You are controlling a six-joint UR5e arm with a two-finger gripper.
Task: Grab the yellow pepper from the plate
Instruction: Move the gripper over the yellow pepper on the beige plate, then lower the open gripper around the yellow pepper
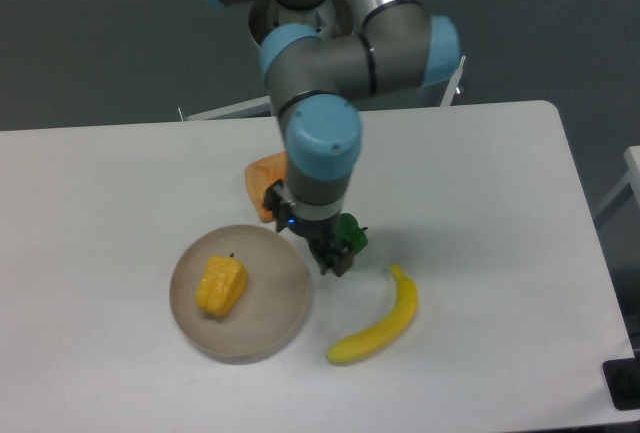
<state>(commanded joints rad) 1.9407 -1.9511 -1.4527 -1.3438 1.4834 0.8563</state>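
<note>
The yellow pepper [221, 286] lies on the left part of the round beige-grey plate [273, 325], its small dark stem pointing up. My gripper [331, 260] hangs just right of the plate's rim, above the table, to the right of the pepper. Its dark fingers point down and are open. Nothing shows between them.
A green pepper [352, 232] sits right behind the gripper, partly hidden by it. A paler orange wedge piece [264, 179] lies behind the plate, partly hidden by the arm. A curved yellow banana [381, 324] lies right of the plate.
</note>
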